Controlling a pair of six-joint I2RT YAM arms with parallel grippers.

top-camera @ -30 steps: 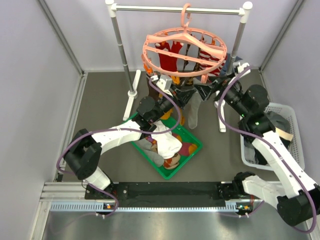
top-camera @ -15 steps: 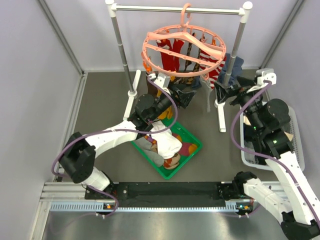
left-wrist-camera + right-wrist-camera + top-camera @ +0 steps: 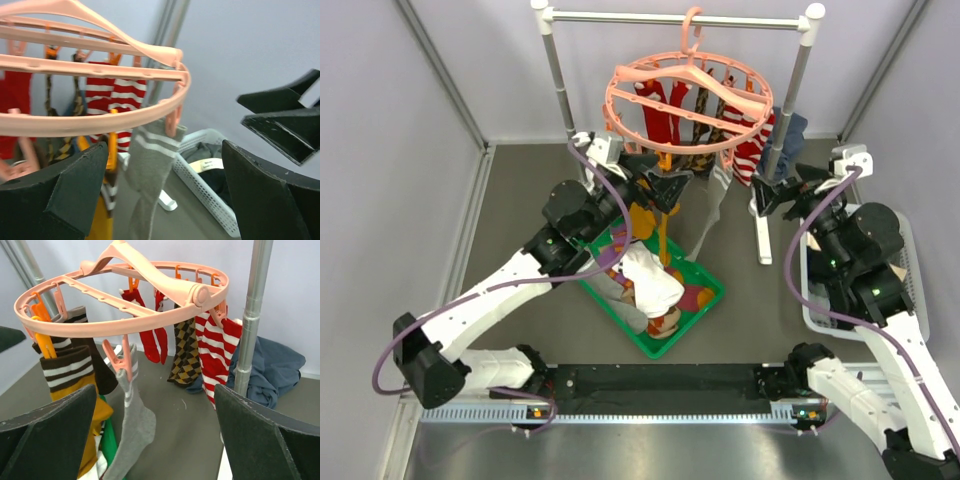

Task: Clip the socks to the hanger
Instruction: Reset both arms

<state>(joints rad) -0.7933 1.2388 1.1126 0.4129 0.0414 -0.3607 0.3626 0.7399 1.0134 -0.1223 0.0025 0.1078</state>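
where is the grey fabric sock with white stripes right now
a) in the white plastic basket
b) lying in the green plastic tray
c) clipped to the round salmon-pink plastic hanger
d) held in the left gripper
c, the grey fabric sock with white stripes hangs straight down from the front rim of the round salmon-pink plastic hanger, with nothing gripping it.

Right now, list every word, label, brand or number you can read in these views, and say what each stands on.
Readable text: none in any view.
White tag on the dark garment in the white basket: it carries small print, too small and blurred to read.
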